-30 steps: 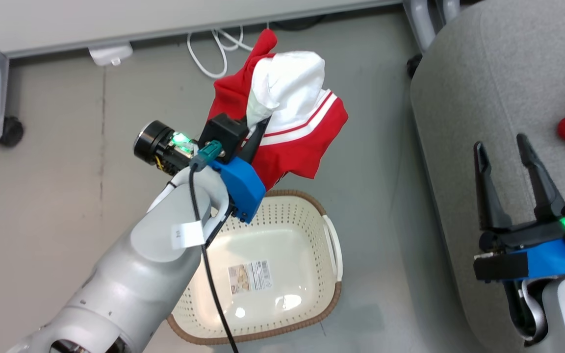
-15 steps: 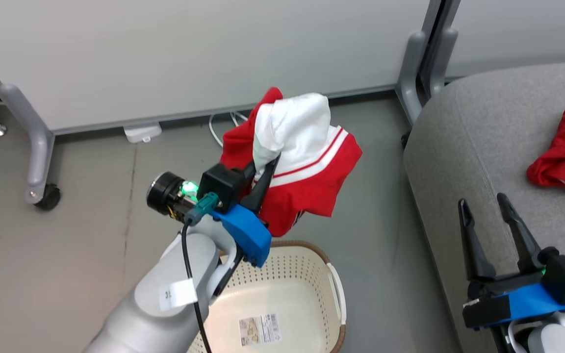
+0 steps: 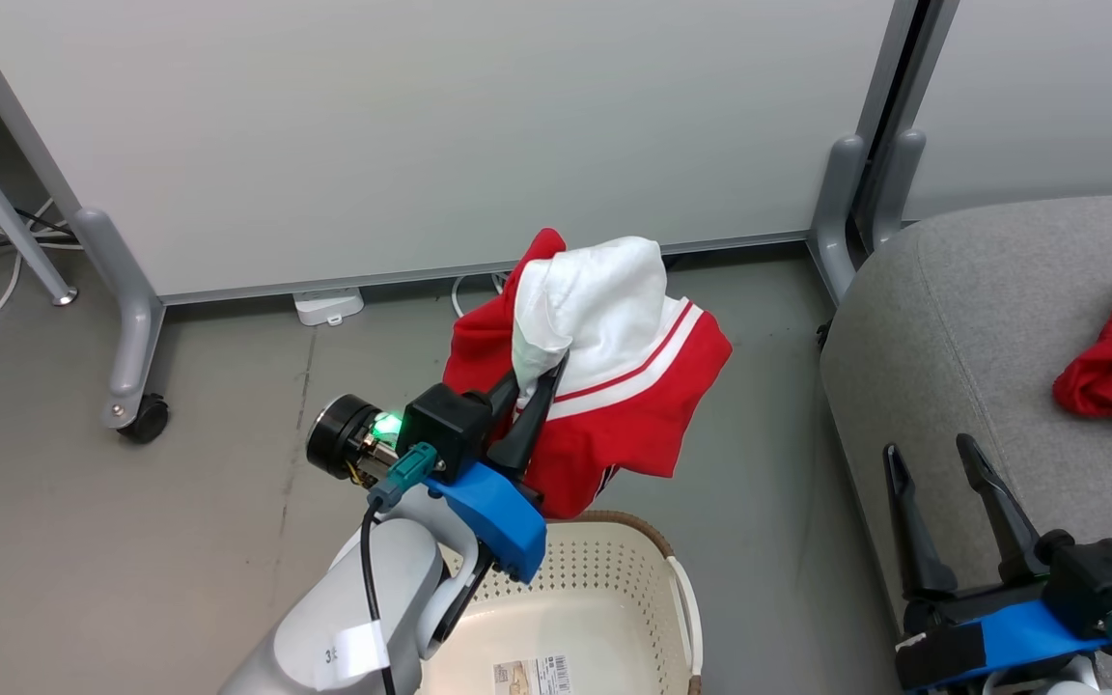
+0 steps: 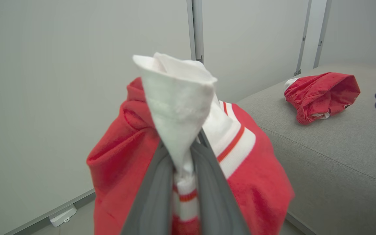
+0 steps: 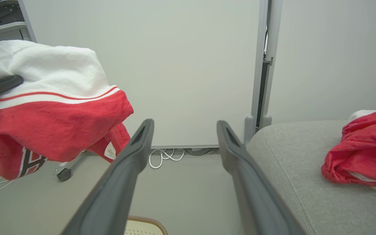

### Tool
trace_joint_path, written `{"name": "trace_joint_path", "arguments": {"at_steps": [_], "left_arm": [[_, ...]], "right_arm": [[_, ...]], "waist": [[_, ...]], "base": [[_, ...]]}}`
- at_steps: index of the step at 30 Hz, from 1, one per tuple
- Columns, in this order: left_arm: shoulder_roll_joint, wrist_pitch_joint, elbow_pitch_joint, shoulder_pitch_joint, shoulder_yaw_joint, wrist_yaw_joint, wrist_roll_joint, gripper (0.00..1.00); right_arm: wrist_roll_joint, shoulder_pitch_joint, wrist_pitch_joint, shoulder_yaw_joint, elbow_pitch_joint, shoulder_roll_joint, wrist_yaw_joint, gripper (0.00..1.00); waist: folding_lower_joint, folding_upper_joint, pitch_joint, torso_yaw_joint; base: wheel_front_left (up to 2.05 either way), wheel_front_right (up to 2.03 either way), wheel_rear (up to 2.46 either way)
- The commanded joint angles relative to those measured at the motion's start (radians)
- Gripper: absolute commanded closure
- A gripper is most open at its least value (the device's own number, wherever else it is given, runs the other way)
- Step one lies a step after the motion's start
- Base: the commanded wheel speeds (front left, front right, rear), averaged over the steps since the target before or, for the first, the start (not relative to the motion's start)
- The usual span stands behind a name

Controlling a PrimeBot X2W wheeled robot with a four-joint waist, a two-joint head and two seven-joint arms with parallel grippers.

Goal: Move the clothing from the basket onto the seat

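My left gripper (image 3: 542, 372) is shut on a piece of the clothing (image 3: 614, 396), a red garment with white stripe trim and white lining, pinched by its white cloth (image 4: 178, 98). It hangs in the air above the far end of the basket (image 3: 654, 533), whose cream perforated inside looks bare. Another red garment (image 3: 1111, 362) lies on the grey seat (image 3: 961, 328) at the right. My right gripper (image 3: 928, 449) stands open over the seat's near edge with nothing between its fingers (image 5: 132, 153). The held garment (image 5: 54, 130) hangs to its left.
White partition panels on grey legs stand behind; one leg has a caster (image 3: 143, 417) at the left. White cables (image 3: 464, 290) and a small white box (image 3: 329, 306) lie on the grey floor by the wall. A strip of floor separates basket and seat.
The head camera has tilted up, so more wall and less basket show. The left gripper keeps hold of the red garment above the basket; the right gripper stays open.
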Motion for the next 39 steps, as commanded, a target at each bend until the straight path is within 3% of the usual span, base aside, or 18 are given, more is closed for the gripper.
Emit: {"name": "trace_joint_path", "arguments": {"at_steps": [1, 11, 29, 39], "left_arm": [[0.003, -0.005, -0.007, 0.014, 0.006, 0.003, 0.009, 1.00], [-0.001, -0.005, -0.025, 0.010, 0.016, -0.002, 0.027, 1.00], [-0.036, -0.005, -0.025, -0.037, 0.001, -0.016, 0.055, 1.00], [-0.057, -0.005, -0.028, -0.058, -0.013, -0.021, 0.070, 1.00]], "right_arm": [[0.007, 0.013, -0.003, 0.002, 0.001, 0.003, 0.000, 0.00], [0.026, -0.002, -0.003, 0.052, 0.011, -0.002, 0.000, 0.00], [0.107, -0.102, -0.003, 0.300, 0.149, 0.003, 0.000, 0.00], [0.241, -0.210, -0.003, 0.378, 0.242, 0.002, 0.000, 0.00]], "waist": [[0.0001, -0.0001, -0.001, 0.001], [0.0001, -0.0001, 0.008, 0.007], [0.0001, -0.0001, 0.035, 0.038], [0.0001, -0.0001, 0.067, 0.067]], "base": [[0.00, 0.00, 0.00], [0.00, 0.00, 0.00], [0.00, 0.00, 0.00], [0.00, 0.00, 0.00]]}}
